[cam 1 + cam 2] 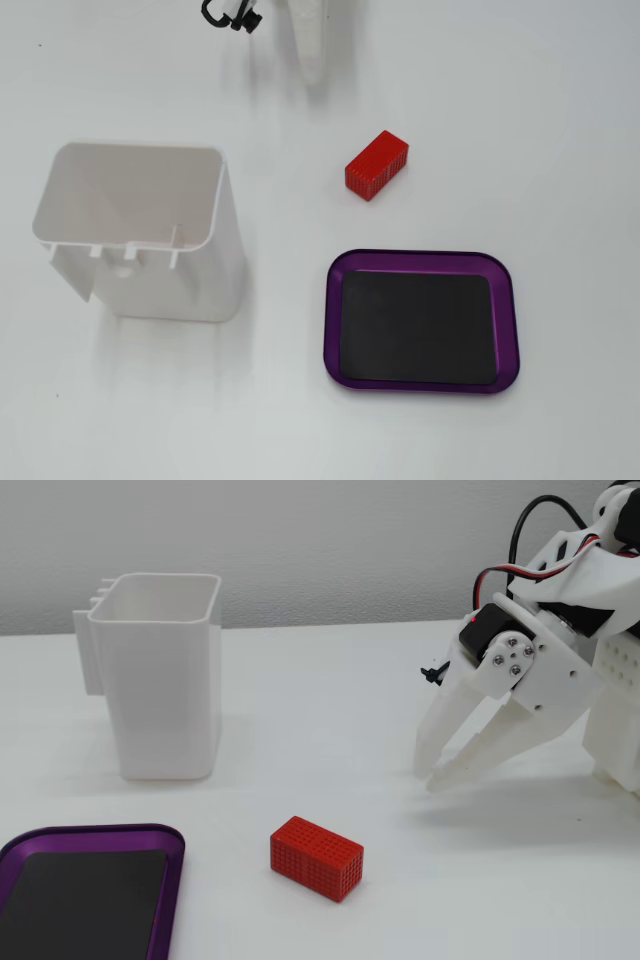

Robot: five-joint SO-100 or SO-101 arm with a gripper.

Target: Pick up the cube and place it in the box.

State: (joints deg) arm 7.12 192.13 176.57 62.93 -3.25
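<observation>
Red cube lying bare on white table, just beside purple box, touching neither. Farther back, white hand hovering narrowly parted, holding nothing; tall white container standing beyond.

No words or numbers show anywhere — not on the cube, box or white tub, as far as I can tell.

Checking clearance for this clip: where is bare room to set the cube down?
The purple tray floor is bare. Open table lies between the white container and tray, and between the red cube and the container. Tightest spot: the gap between cube and gripper.
</observation>
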